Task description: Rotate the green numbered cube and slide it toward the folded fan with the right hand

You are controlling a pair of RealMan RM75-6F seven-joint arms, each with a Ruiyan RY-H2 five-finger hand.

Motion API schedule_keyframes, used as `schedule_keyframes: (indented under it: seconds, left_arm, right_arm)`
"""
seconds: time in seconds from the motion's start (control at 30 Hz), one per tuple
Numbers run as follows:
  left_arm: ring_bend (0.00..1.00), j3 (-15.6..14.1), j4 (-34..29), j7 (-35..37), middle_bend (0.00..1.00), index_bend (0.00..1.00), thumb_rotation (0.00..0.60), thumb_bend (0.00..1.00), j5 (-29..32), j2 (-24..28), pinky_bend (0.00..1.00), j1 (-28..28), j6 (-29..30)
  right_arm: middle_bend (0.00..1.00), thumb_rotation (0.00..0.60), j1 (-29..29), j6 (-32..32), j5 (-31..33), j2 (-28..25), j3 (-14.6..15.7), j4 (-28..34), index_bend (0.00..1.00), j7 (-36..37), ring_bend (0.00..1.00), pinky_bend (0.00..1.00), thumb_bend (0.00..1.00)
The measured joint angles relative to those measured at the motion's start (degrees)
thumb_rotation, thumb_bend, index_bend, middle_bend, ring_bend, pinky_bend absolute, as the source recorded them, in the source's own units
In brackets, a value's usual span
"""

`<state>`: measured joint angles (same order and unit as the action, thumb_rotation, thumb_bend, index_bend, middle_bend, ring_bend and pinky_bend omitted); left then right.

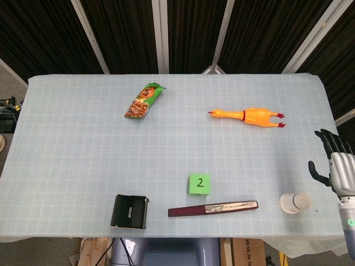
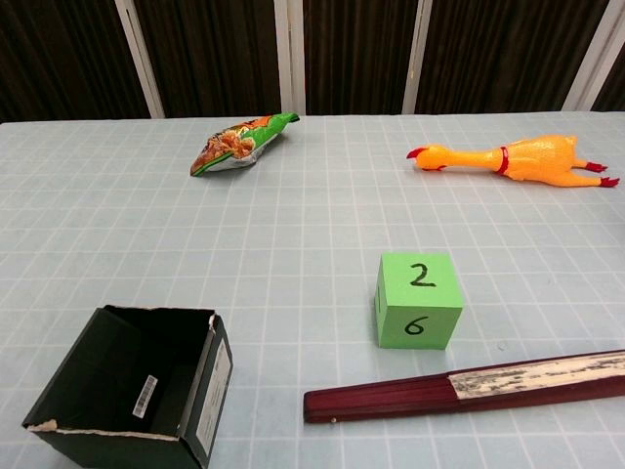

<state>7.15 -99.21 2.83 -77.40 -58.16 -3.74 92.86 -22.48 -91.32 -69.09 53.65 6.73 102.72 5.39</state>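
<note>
Currently the green numbered cube [image 1: 199, 184] sits on the table [image 1: 77, 144] near its front edge, with a "2" on its top face and, in the chest view, a "6" on the face toward the robot. It is untouched by any hand. Just in front of it lies the folded fan [image 1: 213, 209], dark red with a pale strip along its right half, lengthwise left to right; cube and fan are near each other, with a narrow gap visible between them in the chest view.

Right hand [image 1: 335, 163]: seen only in the head view, at the far right edge of frame, over the table's right side and well apart from the cube. Fingers spread apart, holding nothing. Left hand: not visible in either view.

Other items: a white round container [image 1: 294, 202] near the front right corner, just beside the right hand. An orange rubber chicken [image 1: 249, 116] lies toward the back right. A green snack bag [image 1: 144, 100] lies toward the back, left of centre. A black open box [image 1: 130, 211] rests at the front left, well left of the fan's tip.
</note>
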Motion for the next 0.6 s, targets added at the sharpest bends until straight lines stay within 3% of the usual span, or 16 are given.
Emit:
schedule_keyframes:
  seconds: [0.13,0.3,0.6]
  left_arm:
    - [0.04,-0.4,-0.1,0.5,0.0,0.03,0.6,0.26,-0.6,0.2,0.16,-0.2,0.1]
    - [0.04,-0.6,0.0,1.5,0.0,0.03,0.6,0.26,-0.9,0.5,0.16,-0.6,0.4]
    - [0.04,-0.4,0.9,2.8,0.0,0.03,0.6,0.26,-0.9,0.6,0.16,-0.6,0.3]
  right_arm:
    - [0.12,0.6,5.9,-6.3,-8.9,3.2,2.9,-2.9,0.14,-1.1,0.12,0.02,0.42]
    - [0.12,0.6,9.7,-7.0,-16.1,5.5,5.8,-4.8,0.14,-6.6,0.12,0.02,0.42]
    - [0.11,0.6,12.6,-5.0,-22.3,6.0,5.7,-4.4,0.14,-10.1,0.12,0.02,0.42]
